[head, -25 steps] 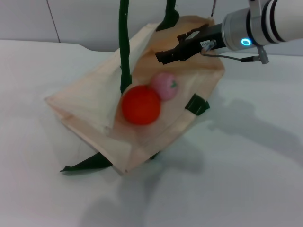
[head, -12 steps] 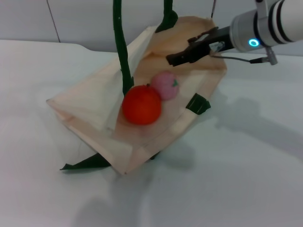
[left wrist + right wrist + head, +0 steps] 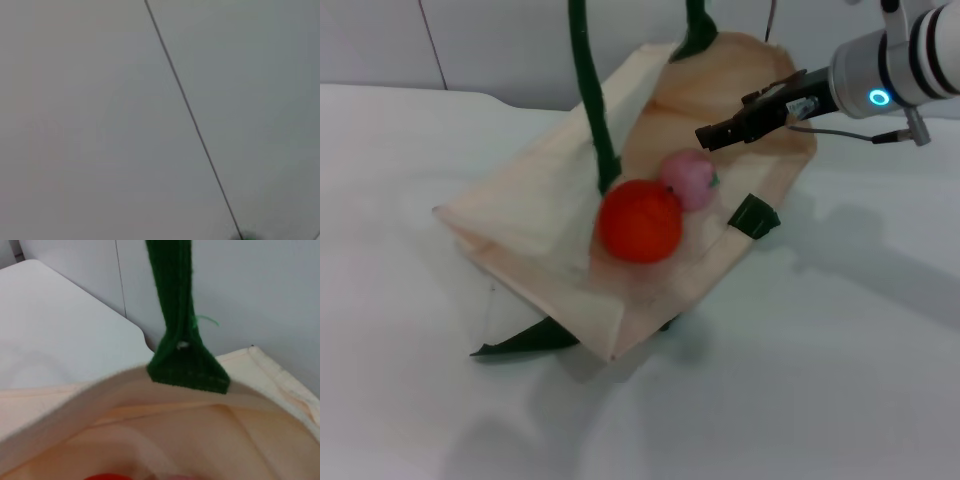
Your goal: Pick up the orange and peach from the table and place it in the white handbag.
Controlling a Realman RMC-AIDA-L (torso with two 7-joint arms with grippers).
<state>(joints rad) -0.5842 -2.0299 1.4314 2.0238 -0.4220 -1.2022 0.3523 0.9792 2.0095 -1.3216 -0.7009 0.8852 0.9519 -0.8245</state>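
Note:
The white handbag (image 3: 535,225) lies tilted on the table with its mouth open, and its dark green handles (image 3: 592,100) rise taut out of the top of the head view. The orange (image 3: 640,221) and the pink peach (image 3: 688,180) rest side by side, touching, inside the bag's mouth. My right gripper (image 3: 712,132) hovers over the bag's far rim, up and to the right of the peach, open and holding nothing. In the right wrist view, a green handle tab (image 3: 187,365) and the bag's rim (image 3: 75,395) fill the picture. The left gripper is out of view.
The white table (image 3: 840,380) spreads around the bag. One loose green strap end (image 3: 525,340) lies on it by the bag's near corner. A pale wall panel (image 3: 500,40) stands behind. Only wall (image 3: 100,125) appears in the left wrist view.
The bag, with both fruits in it, has shifted a little to the right and its handles lean more. My right gripper has drawn back to the right, away from the peach.

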